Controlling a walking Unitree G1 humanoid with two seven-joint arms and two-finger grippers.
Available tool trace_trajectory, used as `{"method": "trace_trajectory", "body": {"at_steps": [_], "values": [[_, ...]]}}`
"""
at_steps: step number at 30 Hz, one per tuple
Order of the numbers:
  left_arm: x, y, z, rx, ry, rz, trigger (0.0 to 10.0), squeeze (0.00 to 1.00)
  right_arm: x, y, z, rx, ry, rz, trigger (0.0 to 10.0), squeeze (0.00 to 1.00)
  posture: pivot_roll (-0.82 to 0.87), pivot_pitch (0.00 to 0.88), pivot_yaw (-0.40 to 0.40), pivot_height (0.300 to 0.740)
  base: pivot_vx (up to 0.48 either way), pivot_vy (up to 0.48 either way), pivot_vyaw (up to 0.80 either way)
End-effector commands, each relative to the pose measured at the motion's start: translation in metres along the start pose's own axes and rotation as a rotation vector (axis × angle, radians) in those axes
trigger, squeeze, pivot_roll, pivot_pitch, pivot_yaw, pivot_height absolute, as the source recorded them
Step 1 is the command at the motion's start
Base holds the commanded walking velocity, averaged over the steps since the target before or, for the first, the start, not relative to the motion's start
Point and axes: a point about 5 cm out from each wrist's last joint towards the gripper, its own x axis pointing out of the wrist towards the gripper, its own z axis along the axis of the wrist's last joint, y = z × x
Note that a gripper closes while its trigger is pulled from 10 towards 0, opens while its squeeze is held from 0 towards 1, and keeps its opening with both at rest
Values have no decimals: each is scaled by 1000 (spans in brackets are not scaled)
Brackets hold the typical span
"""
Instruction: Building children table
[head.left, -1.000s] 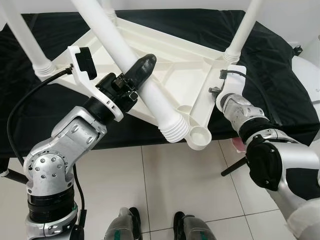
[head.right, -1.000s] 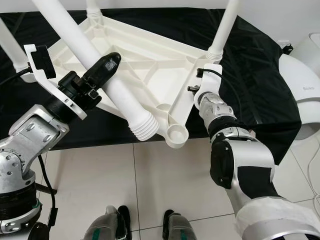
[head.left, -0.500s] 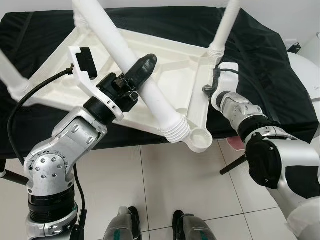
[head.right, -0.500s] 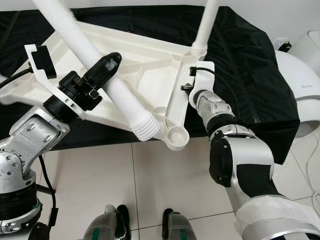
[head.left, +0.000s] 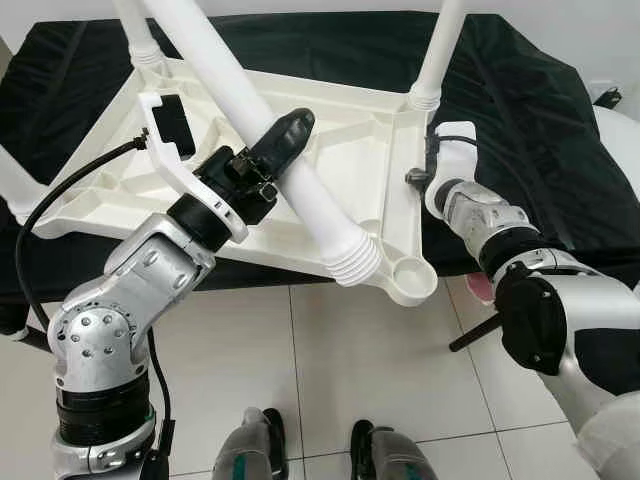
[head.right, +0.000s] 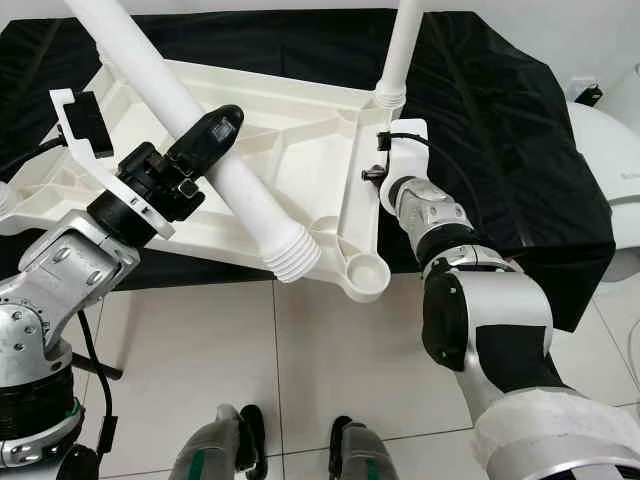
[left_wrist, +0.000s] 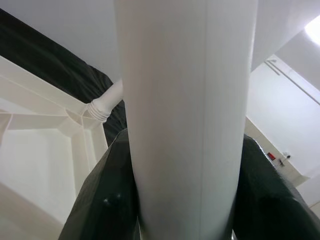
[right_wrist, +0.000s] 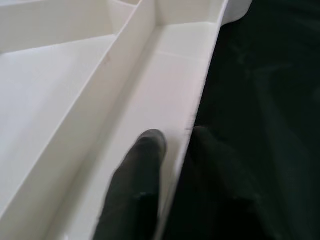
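Left end effector (head.left: 275, 150) clenched table leg (head.left: 300, 195) above empty corner socket (head.left: 408, 274); right end effector (right_wrist: 172, 150) pinched tabletop rim (right_wrist: 197, 107). Risk: misalignment, cross-threading.

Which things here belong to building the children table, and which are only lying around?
For the job:
- upturned white tabletop
- loose table leg, held by the left end effector
- empty corner socket
- fitted leg
- right end effector, clamped on the tabletop's side wall

Lying about:
- black cloth
- white appliance
- tiled floor
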Motion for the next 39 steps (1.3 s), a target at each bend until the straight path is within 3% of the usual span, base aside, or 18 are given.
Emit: {"method": "trace_trajectory", "body": {"at_steps": [1,4,5,13,16,26,30,39], "values": [[-1,-7,1,9,-8,-31,10000,0,-2,-15,22,49,-104,-91,10000,1000,17,221,-7,740,0,0,0],[-1,-7,2,8,-8,-30,10000,0,-2,-19,24,75,-133,-125,10000,1000,21,224,-5,740,0,0,0],[-1,-7,2,9,-8,-31,10000,0,-3,-20,25,91,-154,-135,10000,0,21,225,-3,740,0,0,0],[-1,-6,3,10,-7,-30,10000,0,-3,-20,26,141,-189,-122,10000,0,23,225,1,740,0,0,0],[0,-5,3,12,-3,-27,10000,0,-4,-16,30,188,-247,-49,10000,0,22,221,1,740,0,0,0],[1,0,3,31,11,-15,10000,0,-9,-15,35,168,-377,20,10000,0,21,212,-1,740,0,0,0],[2,7,0,74,35,9,10000,0,-15,-12,33,173,-490,120,10000,0,18,206,-2,740,0,0,0],[4,26,0,146,44,69,10000,0,-27,-6,16,116,-587,171,10000,0,10,189,-7,740,0,0,0]]}}
